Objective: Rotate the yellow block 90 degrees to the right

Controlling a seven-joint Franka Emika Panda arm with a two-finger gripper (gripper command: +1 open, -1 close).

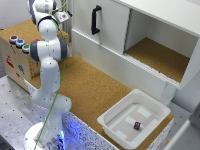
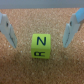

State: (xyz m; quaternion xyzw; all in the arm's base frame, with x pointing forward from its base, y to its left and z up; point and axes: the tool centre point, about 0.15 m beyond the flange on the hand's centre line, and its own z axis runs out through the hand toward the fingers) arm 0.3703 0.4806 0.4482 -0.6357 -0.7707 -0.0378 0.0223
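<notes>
The yellow block (image 2: 41, 46) lies on the cork surface (image 2: 42, 15) in the wrist view, with a black letter N on its upper face and another marking on the face toward the camera. My gripper (image 2: 40, 44) is open, with one pale fingertip (image 2: 11, 35) on each side of the block and a gap between each fingertip and the block. In the exterior view the gripper (image 1: 62, 16) hangs over the wooden box at the left; I cannot make out the block there.
A white cabinet (image 1: 150, 30) with a black handle (image 1: 95, 20) and an open compartment stands at the back. A white bin (image 1: 112, 122) holding a small dark object (image 1: 137, 125) sits at the front. A wooden box with coloured buttons (image 1: 17, 42) is at the exterior view's left.
</notes>
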